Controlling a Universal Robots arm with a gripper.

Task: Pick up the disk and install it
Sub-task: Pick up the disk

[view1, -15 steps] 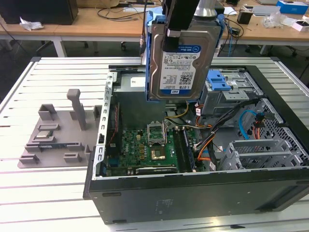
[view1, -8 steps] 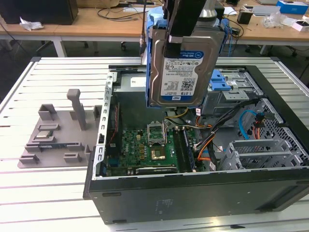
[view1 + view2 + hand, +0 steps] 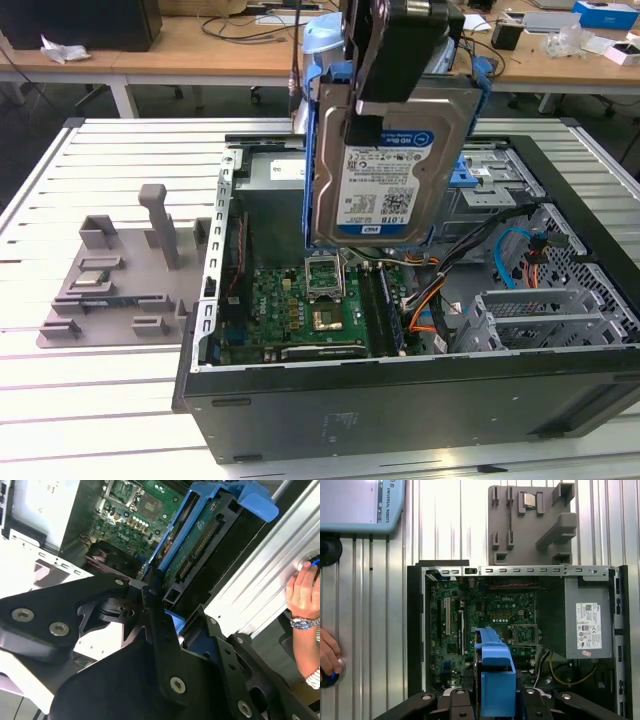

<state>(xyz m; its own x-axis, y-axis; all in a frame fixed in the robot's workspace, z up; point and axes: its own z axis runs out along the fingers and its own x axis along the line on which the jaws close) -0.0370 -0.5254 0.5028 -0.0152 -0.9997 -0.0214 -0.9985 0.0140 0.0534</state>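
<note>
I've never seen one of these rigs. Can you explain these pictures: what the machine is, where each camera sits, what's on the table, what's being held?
This is one robot arm with a gripper at its end. The exterior view comes from a camera off the arm; both wrist views come from cameras riding near the arm's wrist. On the slatted metal table lies an open computer case, its green circuit board exposed, with a grey power-supply box inside. Beside the case sits a grey holder tray. The gripper is shut on the disk, a silver hard drive in a blue bracket, held upright above the open case and not yet installed. A person's hand rests on the table away from the case.
</note>
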